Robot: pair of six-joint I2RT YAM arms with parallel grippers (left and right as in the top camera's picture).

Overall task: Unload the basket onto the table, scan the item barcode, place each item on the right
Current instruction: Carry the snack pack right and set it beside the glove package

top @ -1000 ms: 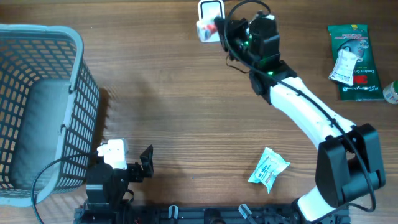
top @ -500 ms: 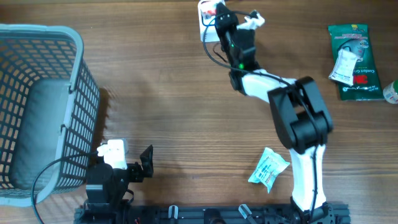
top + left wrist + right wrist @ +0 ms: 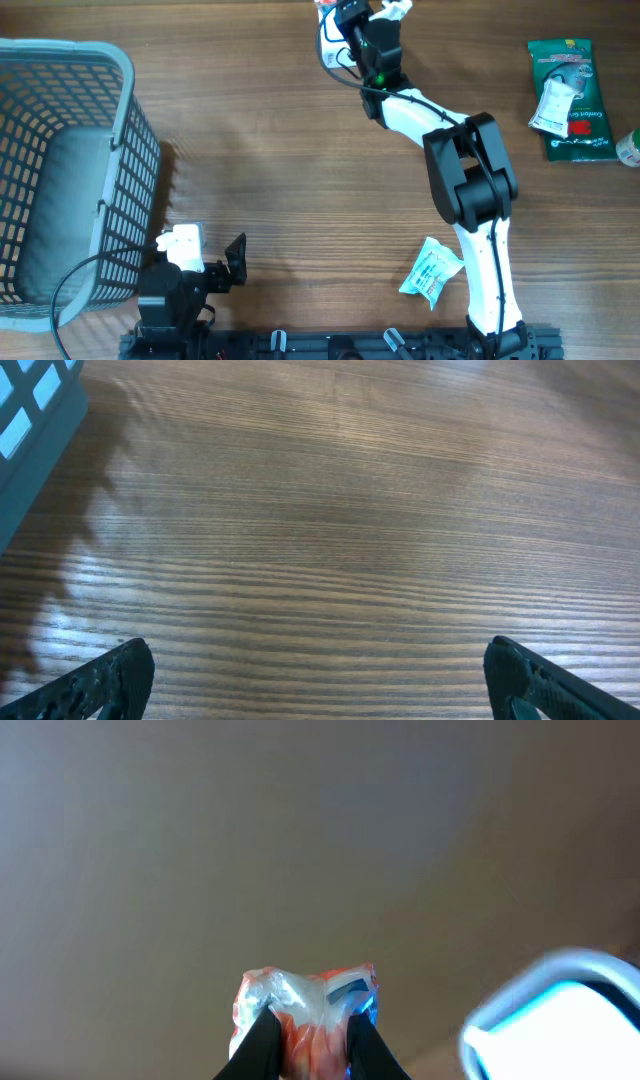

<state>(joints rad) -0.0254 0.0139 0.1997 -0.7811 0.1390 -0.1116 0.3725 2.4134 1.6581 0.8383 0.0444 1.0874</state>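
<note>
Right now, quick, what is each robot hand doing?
The left gripper is open, holding nothing.
The right gripper is shut on the small packet.

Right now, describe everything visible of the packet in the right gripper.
The packet is small and wrapped in crinkled clear plastic, with red-orange and white print and a bluish label patch at its upper right. The right gripper is shut on its lower part, pinching it from both sides; nothing else touches it. Its top stands free against a blurred background, with a white, blue-rimmed object off to its right. No barcode is readable.
</note>
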